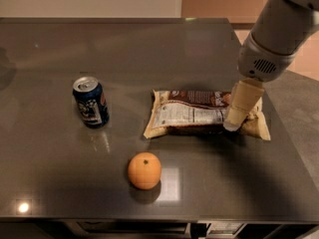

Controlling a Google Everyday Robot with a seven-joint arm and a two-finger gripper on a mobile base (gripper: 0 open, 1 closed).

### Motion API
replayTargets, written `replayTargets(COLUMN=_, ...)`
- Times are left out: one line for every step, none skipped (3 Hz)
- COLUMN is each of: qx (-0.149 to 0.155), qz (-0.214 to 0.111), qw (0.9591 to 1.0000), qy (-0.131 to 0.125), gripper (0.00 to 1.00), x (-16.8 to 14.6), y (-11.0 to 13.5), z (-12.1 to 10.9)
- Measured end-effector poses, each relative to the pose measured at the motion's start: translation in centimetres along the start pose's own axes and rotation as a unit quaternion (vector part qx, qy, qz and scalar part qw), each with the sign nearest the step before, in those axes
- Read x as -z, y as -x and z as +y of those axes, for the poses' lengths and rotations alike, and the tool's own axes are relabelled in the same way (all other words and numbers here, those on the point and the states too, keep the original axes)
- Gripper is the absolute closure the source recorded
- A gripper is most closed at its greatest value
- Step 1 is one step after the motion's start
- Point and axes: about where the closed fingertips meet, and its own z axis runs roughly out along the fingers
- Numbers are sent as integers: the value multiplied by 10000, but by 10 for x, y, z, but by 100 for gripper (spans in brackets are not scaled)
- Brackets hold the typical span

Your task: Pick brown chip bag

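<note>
The brown chip bag (192, 114) lies flat on the dark table (149, 49), right of centre, with its white label facing up and its tan edges crinkled. My gripper (233, 124) hangs down from the grey arm at the upper right. Its cream tip is over the bag's right end, several centimetres above the bag's surface. It hides part of that end of the bag.
A blue soda can (90, 102) stands upright to the left of the bag. An orange (144, 171) sits nearer the front edge, below and left of the bag. The table's right edge is close to the bag's right end.
</note>
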Motion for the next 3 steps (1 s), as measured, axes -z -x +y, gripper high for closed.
replayTargets(qx=87, qz=-7, qw=9999, qy=141, gripper=0, x=-26, y=6, z=11)
replayTargets(qx=126, qz=-40, qw=9998, qy=175, gripper=0, x=-43, y=14, z=12)
replayTargets(qx=183, qz=-45, qw=9995, qy=242, gripper=0, x=-56, y=22, z=14)
